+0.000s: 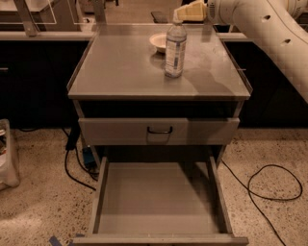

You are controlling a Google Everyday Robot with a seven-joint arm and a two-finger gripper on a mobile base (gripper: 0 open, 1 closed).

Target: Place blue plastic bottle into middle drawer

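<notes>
The blue plastic bottle [175,48] stands upright on the cabinet top [120,72], clear with a white cap and a pale label. My gripper [188,11] is at the back of the cabinet, just above and right of the bottle's cap; the white arm [269,29] reaches in from the upper right. The middle drawer [159,197] is pulled out wide below, with a bare flat floor and low side walls.
A small white bowl [159,42] sits just behind and left of the bottle. A shut drawer front with a black handle [159,130] is above the open drawer. Black cables [269,185] lie on the speckled floor at right and left.
</notes>
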